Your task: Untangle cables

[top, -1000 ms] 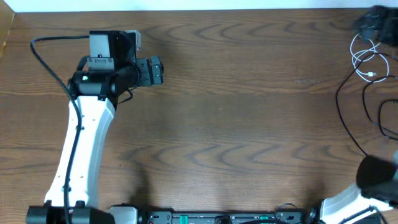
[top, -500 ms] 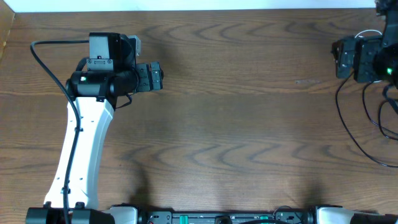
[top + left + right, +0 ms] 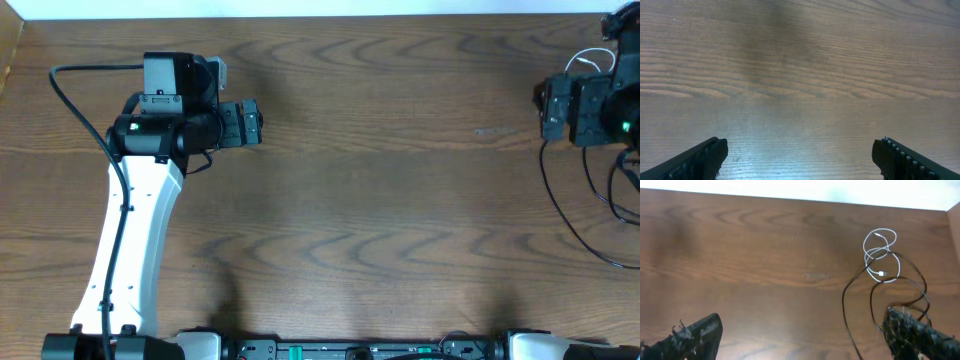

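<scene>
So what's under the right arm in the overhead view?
The right arm hides most of the white cable; only a loop shows beyond it. The black cable trails below. The wrist view shows both overlapping on the table.

left arm (image 3: pixel 130 250) white | wire (image 3: pixel 95 66) black | light (image 3: pixel 137 126) green | left hand (image 3: pixel 250 122) black

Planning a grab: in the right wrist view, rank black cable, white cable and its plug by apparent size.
1. Black cable, largest, though partly cut off by the frame.
2. White cable.
3. Plug, smallest.
</scene>
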`<state>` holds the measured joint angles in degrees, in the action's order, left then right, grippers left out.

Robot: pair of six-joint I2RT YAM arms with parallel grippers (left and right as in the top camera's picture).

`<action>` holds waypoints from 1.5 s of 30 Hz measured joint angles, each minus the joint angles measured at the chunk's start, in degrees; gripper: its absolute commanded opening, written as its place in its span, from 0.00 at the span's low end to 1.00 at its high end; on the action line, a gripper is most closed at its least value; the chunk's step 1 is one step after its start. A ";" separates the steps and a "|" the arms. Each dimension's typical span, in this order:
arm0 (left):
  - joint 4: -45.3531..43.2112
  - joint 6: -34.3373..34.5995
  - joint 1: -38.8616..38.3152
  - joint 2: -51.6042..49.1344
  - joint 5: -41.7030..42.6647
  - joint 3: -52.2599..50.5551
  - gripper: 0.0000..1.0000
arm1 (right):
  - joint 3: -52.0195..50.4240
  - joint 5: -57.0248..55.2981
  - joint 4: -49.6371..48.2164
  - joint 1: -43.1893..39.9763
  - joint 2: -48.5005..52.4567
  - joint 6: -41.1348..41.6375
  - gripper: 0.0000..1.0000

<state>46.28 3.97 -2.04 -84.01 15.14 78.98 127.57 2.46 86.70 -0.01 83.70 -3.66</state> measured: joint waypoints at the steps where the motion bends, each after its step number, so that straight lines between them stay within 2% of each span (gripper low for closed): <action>1: -0.02 0.00 0.00 0.00 0.02 0.00 0.98 | -0.52 -0.04 -1.44 0.00 -0.22 -0.24 0.99; 4: -0.02 0.00 0.00 -0.02 0.00 0.00 0.98 | -4.92 -0.17 -6.82 0.15 -1.97 -0.90 0.99; 8: -0.04 0.00 0.00 0.00 0.00 0.00 0.98 | -23.43 -0.46 -25.11 2.67 -10.84 -1.44 0.99; 10: -0.02 0.02 0.00 0.00 0.00 0.00 0.98 | -34.82 -0.37 -37.20 3.67 -16.92 -1.53 0.99; 15: 0.02 0.00 0.00 -0.07 0.00 0.00 0.98 | -58.29 -0.35 -54.40 4.44 -30.67 -0.90 0.99; 16: 0.11 0.00 0.00 -0.07 0.00 0.00 0.98 | -65.05 -0.37 -61.51 4.48 -34.53 -0.76 0.99; 21: 0.02 0.00 0.00 -0.20 0.02 0.04 0.98 | -89.57 -0.92 -76.83 5.09 -50.93 0.57 0.99; 25: 0.02 0.00 0.00 -0.22 0.04 0.04 0.98 | -103.54 -3.48 -86.79 7.21 -61.18 2.45 0.99; 29: -0.02 0.00 0.00 -0.22 0.00 0.04 0.98 | -113.48 -5.25 -90.82 9.01 -68.24 3.28 0.99; 36: 0.09 0.00 0.00 -0.22 0.02 0.04 0.98 | -123.73 -5.99 -91.78 9.73 -78.01 4.13 0.99; 40: -0.02 0.02 0.00 -0.22 0.00 0.04 0.98 | -126.29 -5.95 -89.24 9.73 -82.38 4.48 0.99; 45: 0.02 0.00 0.00 -0.22 0.00 0.04 0.98 | -127.12 -4.07 -82.58 9.73 -82.86 4.55 0.99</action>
<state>46.30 3.97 -2.04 -84.23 15.14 79.02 0.45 -1.61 4.12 9.72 0.84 0.89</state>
